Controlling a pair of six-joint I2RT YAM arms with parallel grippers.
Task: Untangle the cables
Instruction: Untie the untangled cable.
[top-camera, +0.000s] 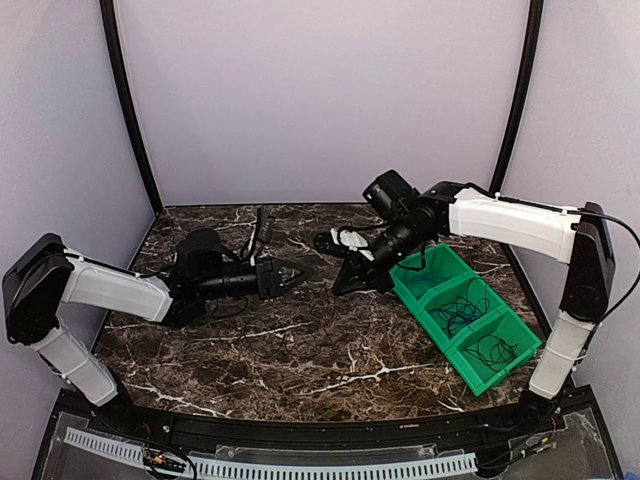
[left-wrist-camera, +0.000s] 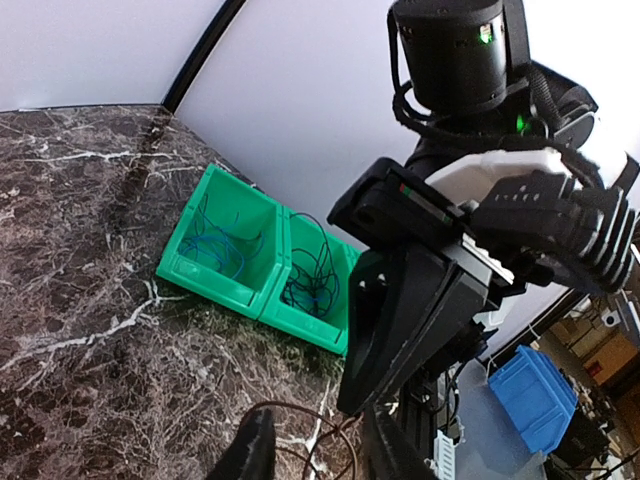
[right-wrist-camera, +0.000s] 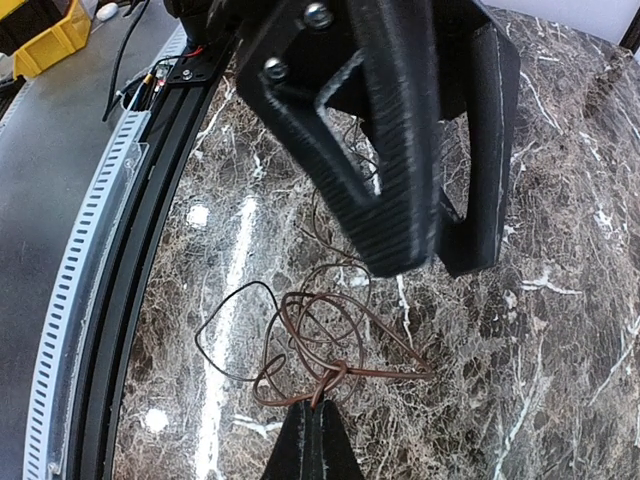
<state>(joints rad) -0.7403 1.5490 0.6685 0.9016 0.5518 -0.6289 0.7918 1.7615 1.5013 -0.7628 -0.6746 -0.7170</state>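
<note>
A brown cable (right-wrist-camera: 345, 322) hangs in a small tangle above the marble table, with a thin black cable (right-wrist-camera: 212, 318) looped through its left side. My right gripper (right-wrist-camera: 318, 418) is shut on the brown cable at its knot, tip well above the table (top-camera: 346, 283). My left gripper (left-wrist-camera: 320, 438) faces it from the left (top-camera: 292, 277), open, with no cable between its fingers. Its two ribbed fingers (right-wrist-camera: 400, 190) hang just above the tangle in the right wrist view.
A green three-compartment bin (top-camera: 428, 325) stands at the right, close behind my right gripper. One compartment holds blue cable (left-wrist-camera: 215, 245), another dark cable (left-wrist-camera: 312, 280). The curved table rail (right-wrist-camera: 110, 250) runs along the near edge.
</note>
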